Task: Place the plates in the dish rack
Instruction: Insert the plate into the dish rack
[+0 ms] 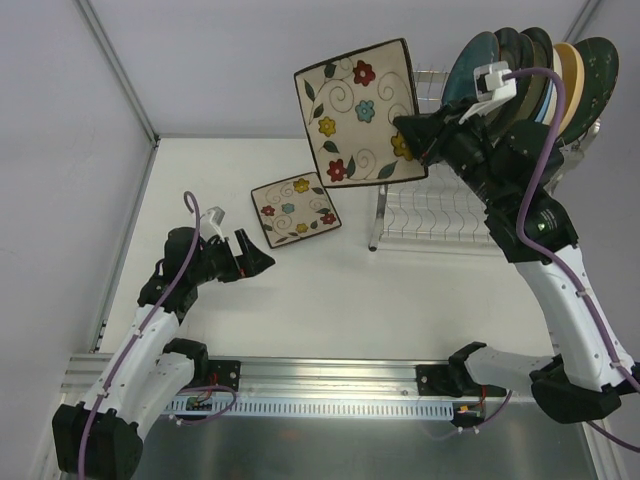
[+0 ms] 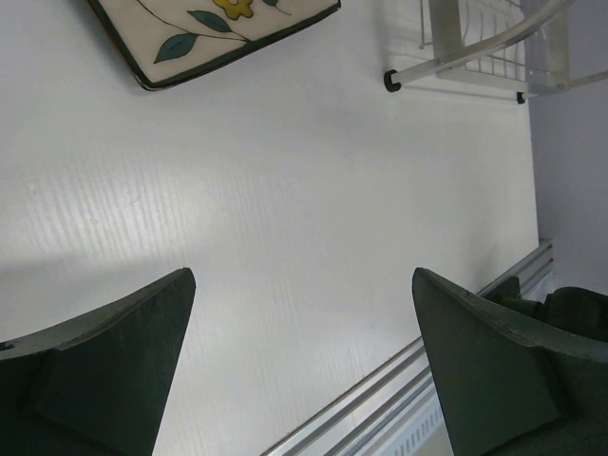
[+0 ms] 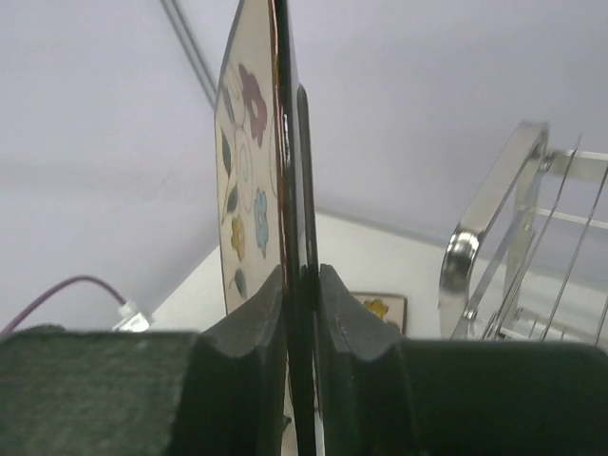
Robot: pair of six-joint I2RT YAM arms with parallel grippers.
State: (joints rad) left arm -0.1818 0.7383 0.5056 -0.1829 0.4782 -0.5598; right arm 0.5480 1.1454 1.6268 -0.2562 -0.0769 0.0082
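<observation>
Right gripper (image 1: pixel 413 137) clamped on the right edge of the large square floral plate (image 1: pixel 352 112), which was held aloft on edge, just left of the dish rack (image 1: pixel 440 215). Round plates (image 1: pixel 535 65) stood packed in the rack's upper tier, behind the right wrist. Smaller square floral plate (image 1: pixel 295 210) lay flat on the table (image 1: pixel 330 300), apart from the rack. Left gripper (image 1: pixel 260 255) gaped wide, empty, near that plate.
</observation>
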